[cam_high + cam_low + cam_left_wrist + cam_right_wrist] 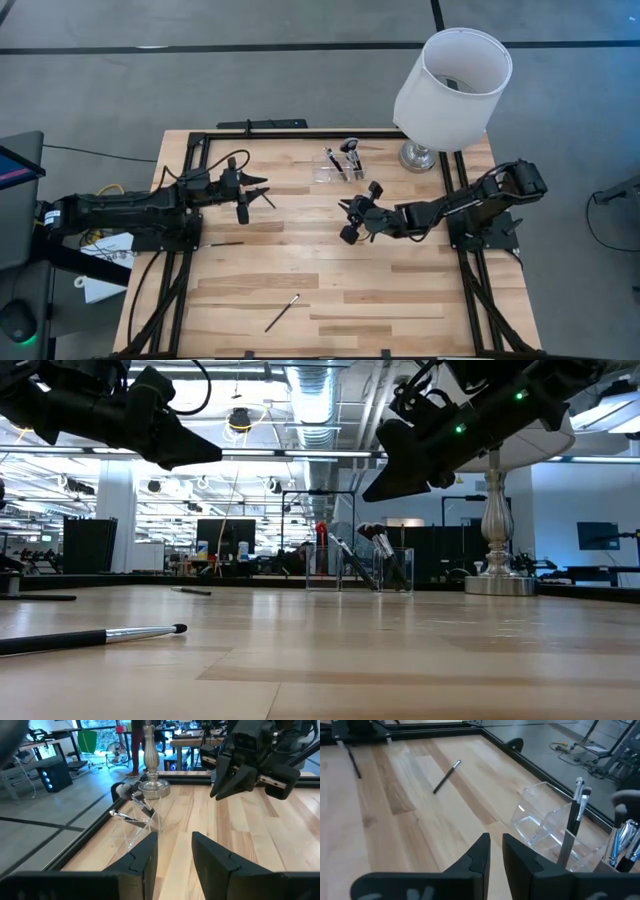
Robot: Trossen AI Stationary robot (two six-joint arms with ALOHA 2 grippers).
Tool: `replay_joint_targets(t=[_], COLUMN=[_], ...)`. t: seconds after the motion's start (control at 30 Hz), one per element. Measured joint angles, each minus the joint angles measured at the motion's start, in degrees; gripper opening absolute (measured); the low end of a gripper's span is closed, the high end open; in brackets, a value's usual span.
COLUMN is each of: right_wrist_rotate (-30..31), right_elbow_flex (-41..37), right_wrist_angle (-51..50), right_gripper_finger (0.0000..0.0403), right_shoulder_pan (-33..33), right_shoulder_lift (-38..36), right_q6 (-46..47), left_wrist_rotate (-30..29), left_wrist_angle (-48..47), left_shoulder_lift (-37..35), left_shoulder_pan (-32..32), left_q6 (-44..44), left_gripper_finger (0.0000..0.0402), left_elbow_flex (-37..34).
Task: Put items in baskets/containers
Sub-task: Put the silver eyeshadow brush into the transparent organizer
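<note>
**A:** Three brushes lie loose on the desk (400, 290) as far as I can count. One loose brush (283, 313) sits slantwise near the front edge, about midway along. A thin dark brush (225, 243) lies close to the left edge, beside the left arm's base.

**B:** And the rest?

**A:** The standing brushes (348, 152) lean in the clear organizer (330, 170), near the far edge, just beside the lamp (452, 85) in the far right corner. They are slim and dark-handled with dark heads, a couple of them silvery.

**B:** What about the arms?

**A:** The left end effector (250, 190) hovers off the desk in the left half, fingers spread and empty. The right end effector (352, 212) hangs near the middle, just in front of the organizer. Its fingers are a narrow slit apart and pinch nothing.

**B:** Why hover there?

**A:** My guess is that each arm is between picks. The left is nearer the thin brush, and the front one is open to either.
</note>
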Motion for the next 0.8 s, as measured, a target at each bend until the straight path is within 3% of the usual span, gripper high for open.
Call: replay_joint_targets(t=[0.8], right_wrist_rotate=[0.2], right_elbow_flex=[0.0], right_wrist_angle=[-0.46], right_gripper_finger=[0.0042], right_shoulder_pan=[-0.96], right_shoulder_lift=[0.0], right_q6=[-0.42], left_wrist_rotate=[0.02], left_wrist_angle=[1.19], left_shoulder_lift=[0.0], left_shoulder_pan=[0.0], left_q6=[-1.38], left_gripper_finger=[0.0117], left_elbow_flex=[0.0])
